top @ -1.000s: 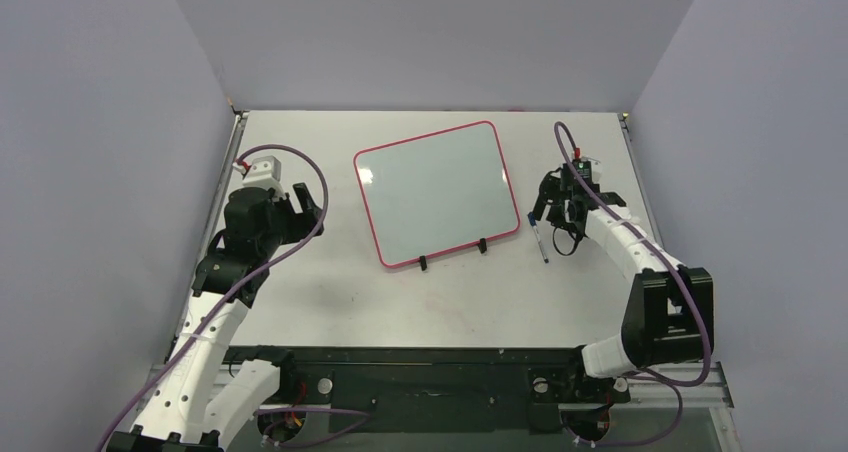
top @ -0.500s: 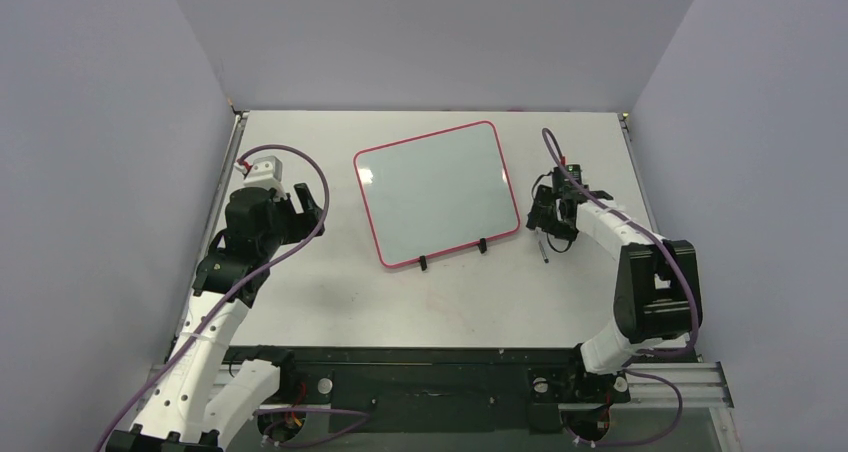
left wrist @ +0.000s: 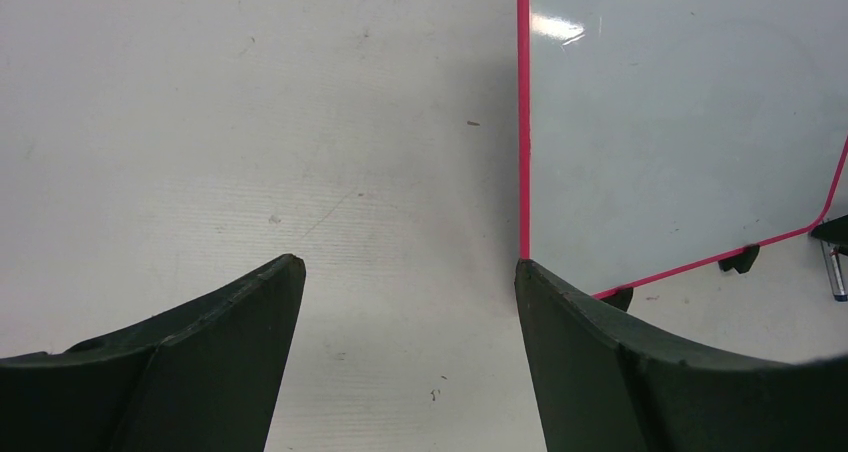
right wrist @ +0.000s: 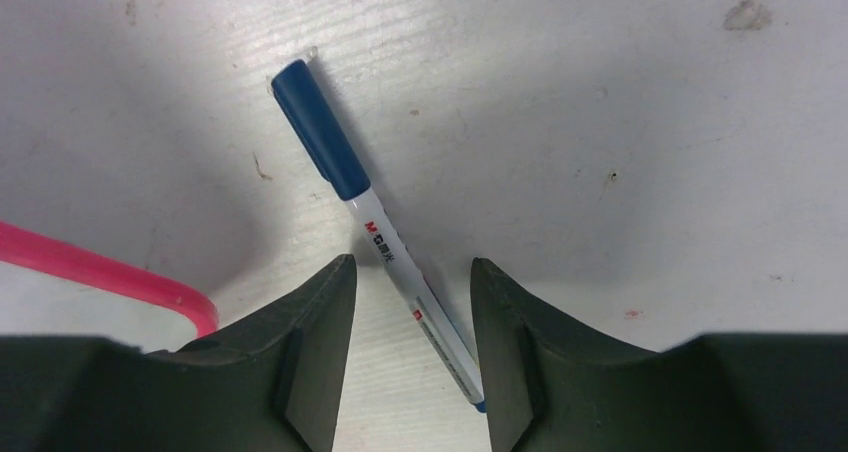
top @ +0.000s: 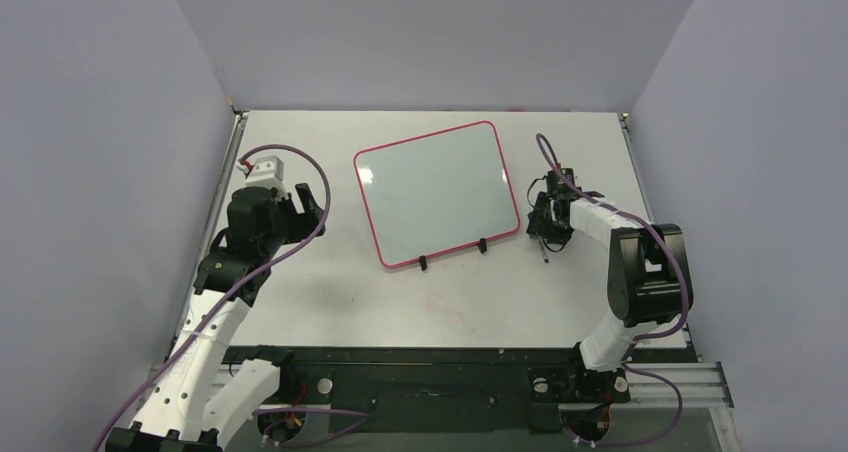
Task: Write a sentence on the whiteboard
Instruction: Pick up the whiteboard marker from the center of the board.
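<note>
Whiteboard, flat, white, red-rimmed with rounded corners (top: 438, 192), is lying on the white table (top: 330, 292) just left of the right pincer (right wrist: 412, 264), whose spread fingers are straddling a blue-capped white marker pen (right wrist: 322, 137). Left pincer (left wrist: 410, 262), likewise spread, is hovering beside the board's opposite edge.

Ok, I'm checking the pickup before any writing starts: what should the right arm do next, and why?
Probably close the right gripper on the marker. The wrist view shows its jaws open on either side of the white barrel, which lies flat on the table beside the whiteboard, and the board is blank.
</note>
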Robot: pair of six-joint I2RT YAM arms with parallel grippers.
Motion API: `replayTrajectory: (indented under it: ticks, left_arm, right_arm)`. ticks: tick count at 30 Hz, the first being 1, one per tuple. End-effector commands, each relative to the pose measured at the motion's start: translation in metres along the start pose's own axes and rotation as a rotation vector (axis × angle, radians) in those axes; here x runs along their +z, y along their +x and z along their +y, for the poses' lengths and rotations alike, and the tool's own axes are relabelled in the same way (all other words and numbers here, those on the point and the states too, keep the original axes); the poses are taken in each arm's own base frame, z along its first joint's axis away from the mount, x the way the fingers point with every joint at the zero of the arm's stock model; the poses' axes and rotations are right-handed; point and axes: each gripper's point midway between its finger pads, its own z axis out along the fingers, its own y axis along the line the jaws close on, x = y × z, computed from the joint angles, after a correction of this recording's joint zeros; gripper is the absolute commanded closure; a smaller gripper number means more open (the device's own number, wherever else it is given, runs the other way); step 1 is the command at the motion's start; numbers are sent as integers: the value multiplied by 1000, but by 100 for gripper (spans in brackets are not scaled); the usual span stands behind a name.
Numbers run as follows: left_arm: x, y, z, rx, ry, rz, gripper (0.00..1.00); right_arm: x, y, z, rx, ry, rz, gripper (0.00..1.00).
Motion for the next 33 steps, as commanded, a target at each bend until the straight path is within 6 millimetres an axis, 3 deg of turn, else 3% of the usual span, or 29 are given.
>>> replayTrajectory:
  ticks: [1, 7, 14, 21, 33]
  left_arm:
    - [-2, -8, -2, 9, 0, -23, 25]
    - [-1, -8, -2, 10, -3, -22, 25]
    - [0, -8, -2, 10, -3, -19, 25]
    - [1, -6, -6, 15, 18, -11, 25]
    - [-3, -2, -43, 33, 237, 12, 25]
  right_arm:
    - [4, -7, -7, 6, 64, -33, 59]
    - [5, -6, -11, -29, 126, -43, 72]
    - [7, -5, -9, -67, 155, -37, 100]
    - [-9, -13, -8, -129, 241, -94, 100]
    - [-78, -44, 3, -194, 248, -264, 100]
